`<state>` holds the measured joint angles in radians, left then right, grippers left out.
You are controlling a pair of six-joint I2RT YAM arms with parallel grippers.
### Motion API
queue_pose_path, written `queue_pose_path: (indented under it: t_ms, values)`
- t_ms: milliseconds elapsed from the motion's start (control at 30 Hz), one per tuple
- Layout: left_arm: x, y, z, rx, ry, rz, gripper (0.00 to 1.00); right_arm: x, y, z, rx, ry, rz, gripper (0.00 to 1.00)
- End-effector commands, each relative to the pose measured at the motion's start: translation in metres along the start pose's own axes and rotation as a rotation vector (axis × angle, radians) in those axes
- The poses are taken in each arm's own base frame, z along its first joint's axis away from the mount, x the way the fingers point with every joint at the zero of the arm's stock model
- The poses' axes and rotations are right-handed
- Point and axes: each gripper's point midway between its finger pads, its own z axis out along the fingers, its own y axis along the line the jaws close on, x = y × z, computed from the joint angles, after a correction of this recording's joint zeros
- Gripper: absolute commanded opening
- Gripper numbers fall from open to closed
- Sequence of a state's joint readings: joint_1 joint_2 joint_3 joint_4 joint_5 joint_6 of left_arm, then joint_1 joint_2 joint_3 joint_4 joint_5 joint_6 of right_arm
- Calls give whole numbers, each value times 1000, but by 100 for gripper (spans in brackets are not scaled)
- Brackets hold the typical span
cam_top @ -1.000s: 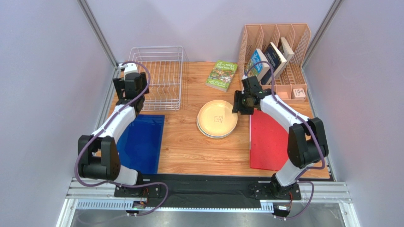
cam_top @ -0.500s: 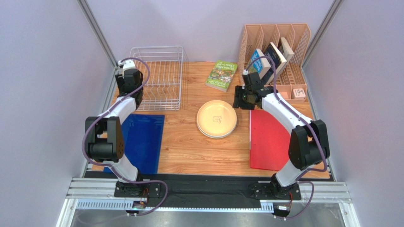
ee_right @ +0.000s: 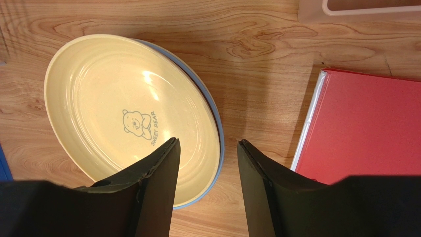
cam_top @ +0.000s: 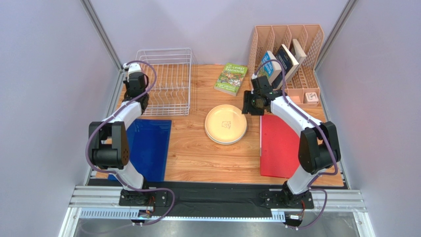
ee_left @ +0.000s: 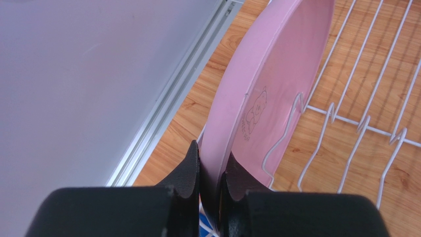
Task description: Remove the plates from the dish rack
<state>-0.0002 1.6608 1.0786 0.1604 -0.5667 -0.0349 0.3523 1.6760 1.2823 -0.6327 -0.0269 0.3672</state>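
Note:
The pink plate (ee_left: 276,74) stands on edge between the prongs of the white wire dish rack (ee_left: 356,123), at the rack's left end. My left gripper (ee_left: 212,153) is shut on its lower rim, one finger on each face. From above, the left gripper (cam_top: 134,81) sits at the left side of the dish rack (cam_top: 165,81). A cream-yellow plate (ee_right: 123,108) lies on a light blue plate (ee_right: 219,129) in a stack (cam_top: 226,124) at mid-table. My right gripper (ee_right: 207,143) hovers open over the stack's right edge, holding nothing.
A green book (cam_top: 231,78) lies behind the stack. A peach organiser (cam_top: 291,54) with books stands at the back right. A red folder (cam_top: 279,145) lies right of the stack, a blue folder (cam_top: 148,148) in front of the rack.
My left gripper reached to the rack's left end and closed on the pink plate. The right gripper pulled back slightly from the stack and stayed open.

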Motion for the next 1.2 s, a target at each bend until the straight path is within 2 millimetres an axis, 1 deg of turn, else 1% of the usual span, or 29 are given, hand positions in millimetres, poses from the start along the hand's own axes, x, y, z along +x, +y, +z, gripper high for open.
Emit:
queue_pose_path:
  t_ms: [0,33,67,100,133,167,300,367,400,433,467,500,533,567,600,633,667,700,767,833,867,900,933,967,1000,1033,1067,1100,1167]
  values:
    - [-42,20,-13,-120,-118,-63,0,-19,7,-9,-10,-62,-23,52]
    - [-51,24,-16,-148,-146,-36,0,-19,7,-9,-10,-65,-25,51]
    - [-56,20,-21,-161,-163,-22,0,-19,7,-10,-10,-67,-25,51]
    - [-60,27,-26,-208,-176,-14,0,-19,6,-10,-4,-66,-24,52]
    - [-69,28,-30,-226,-209,-2,0,-19,6,-10,-5,-68,-25,51]
    - [-72,26,-34,-236,-221,8,0,-19,6,-11,-6,-69,-25,51]
    - [-91,37,-55,-291,-262,1,0,-22,2,-15,25,-92,-26,52]
    - [-94,36,-64,-268,-257,-7,0,-25,3,-21,19,-109,-27,52]
    - [-102,38,-74,-235,-270,-24,0,-27,4,-24,16,-116,-27,52]
    - [-95,36,-78,-206,-234,-42,0,-29,6,-26,7,-128,-26,52]
    - [-100,35,-85,-164,-230,-70,0,-33,9,-32,-9,-143,-27,52]
    - [-109,28,-96,-67,-244,-100,0,-35,13,-34,-25,-151,-28,52]
    - [-101,21,-103,-6,-199,-140,0,-36,21,-37,-68,-157,-30,52]
    - [-101,15,-110,56,-188,-160,0,-39,26,-43,-93,-173,-30,52]
    - [-109,2,-124,177,-201,-196,0,-39,33,-45,-129,-174,-32,52]
    - [-102,-7,-132,240,-158,-237,0,-45,39,-48,-162,-197,-30,52]
    - [-101,-15,-139,302,-146,-261,0,-46,45,-51,-191,-205,-32,52]
    - [-100,-31,-152,418,-123,-308,0,-45,54,-54,-242,-199,-34,52]
    - [-95,-55,-169,578,-84,-327,0,-47,70,-59,-331,-203,-43,53]
    - [-87,-72,-181,672,-23,-390,0,-53,83,-62,-396,-224,-51,53]
    - [-79,-86,-190,759,12,-391,0,-51,93,-65,-454,-212,-49,53]
    - [-79,-94,-195,801,22,-415,0,-52,98,-66,-480,-212,-47,53]
    - [-68,-100,-197,825,50,-418,0,-56,104,-66,-512,-224,-45,53]
    - [-63,-107,-201,864,66,-424,0,-54,113,-69,-569,-205,-35,53]
    - [-63,-111,-204,886,73,-453,0,-58,120,-71,-611,-219,-39,53]
    - [-56,-114,-205,905,94,-462,0,-57,125,-69,-641,-209,-32,53]
    - [-53,-121,-212,954,112,-472,0,-53,131,-70,-682,-190,-33,53]
    - [-58,-124,-217,985,105,-498,0,-55,135,-72,-709,-197,-26,53]
    - [-54,-134,-226,1032,130,-504,0,-53,138,-69,-722,-190,-23,54]
